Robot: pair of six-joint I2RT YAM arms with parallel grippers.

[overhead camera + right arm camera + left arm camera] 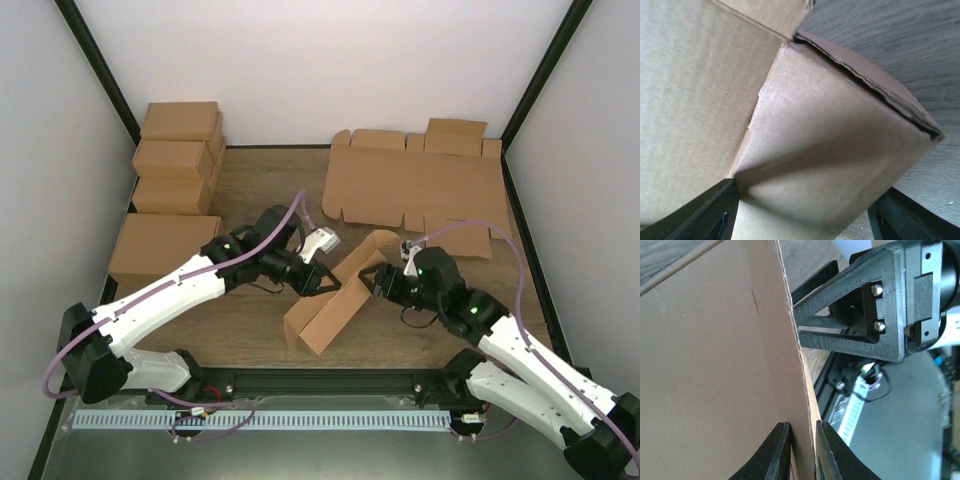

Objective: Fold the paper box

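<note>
Jaws of the left gripper (802,426) were nearly closed, pinching a raised wall of the paper box (335,305), likely to hold it upright. On the right gripper (810,200) they stood wide, straddling a folded corner without clear grip, probably to square it. Box sat mid-desk (270,190) between the two grippers, long axis diagonal, near-left to far-right.

Wht walls (300,60), wood tbl (250,335).
</note>
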